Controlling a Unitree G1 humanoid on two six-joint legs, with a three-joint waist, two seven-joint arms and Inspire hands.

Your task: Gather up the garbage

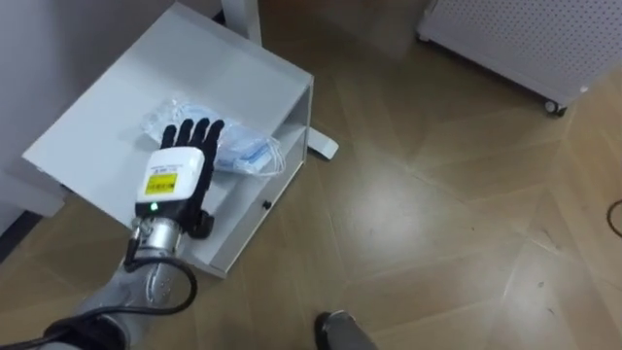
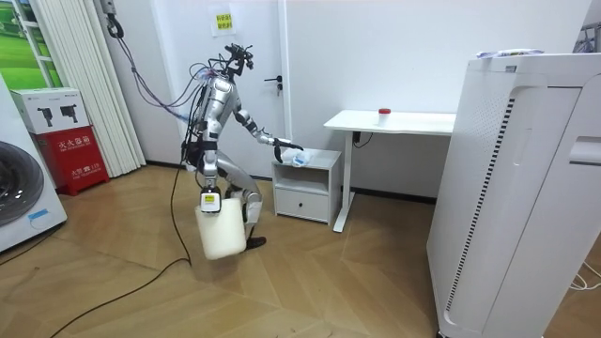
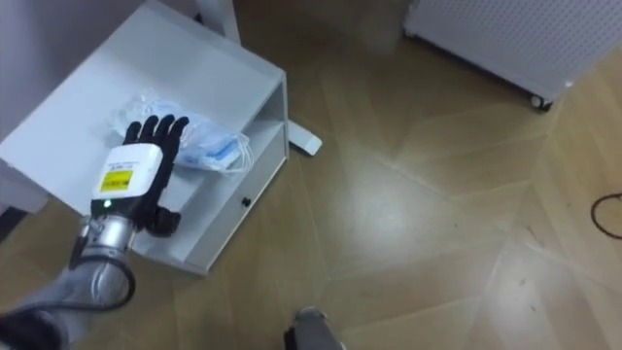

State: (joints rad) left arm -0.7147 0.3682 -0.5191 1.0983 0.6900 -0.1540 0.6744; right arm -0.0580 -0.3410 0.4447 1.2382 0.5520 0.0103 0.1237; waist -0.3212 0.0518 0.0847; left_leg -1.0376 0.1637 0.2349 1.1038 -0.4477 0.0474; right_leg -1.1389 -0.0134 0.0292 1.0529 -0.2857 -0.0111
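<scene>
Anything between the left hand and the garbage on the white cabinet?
Nothing visible. The left hand, fingers straight, is over the top of the white cabinet, its fingertips at the crumpled blue-and-white garbage; no other thing lies between them.

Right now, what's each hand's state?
Left hand: open, straight over the garbage on the white cabinet.
Right hand: closed, holding the white bin.

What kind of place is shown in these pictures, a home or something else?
Probably a test room furnished like a home. A washing machine stands at the room view's left, a white desk and a small white cabinet stand side by side, and the floor is wood-patterned.
</scene>
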